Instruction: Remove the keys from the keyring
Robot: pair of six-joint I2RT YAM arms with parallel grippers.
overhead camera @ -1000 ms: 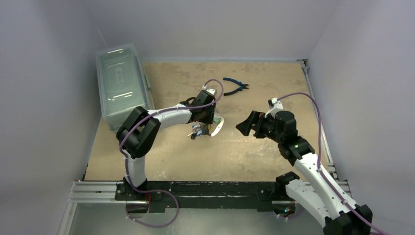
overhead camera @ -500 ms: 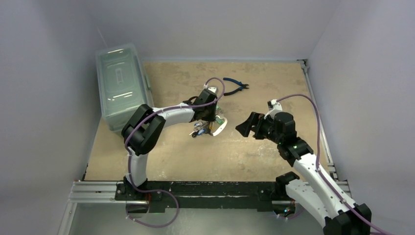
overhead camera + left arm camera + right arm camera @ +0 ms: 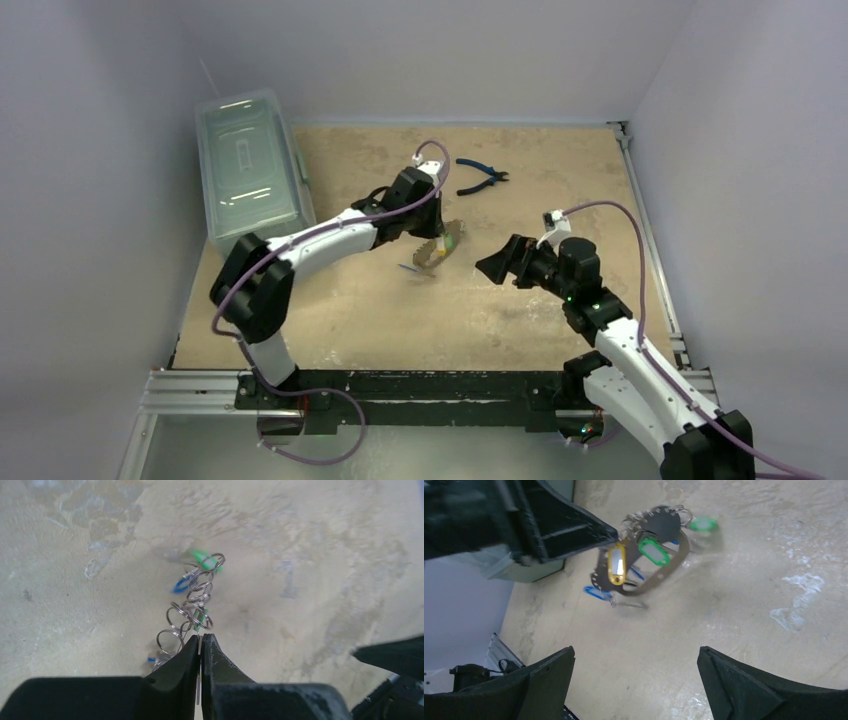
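My left gripper is shut on the rim of the keyring and holds it tilted just above the table. In the left wrist view the fingertips pinch a thin pale edge, and split rings with green and blue tags hang beyond them. In the right wrist view the oval keyring looks dark. It carries a yellow key tag, green tags and a blue one. My right gripper is wide open and empty, facing the keyring from the right, apart from it.
A clear lidded box stands at the back left. Blue-handled pliers lie at the back centre. A metal rail runs along the near edge. Grey walls close in the table.
My left gripper has swung away from the base and tilted the keyring up off the table, with the keys dangling. My right gripper has shifted slightly nearer and lower, still open.
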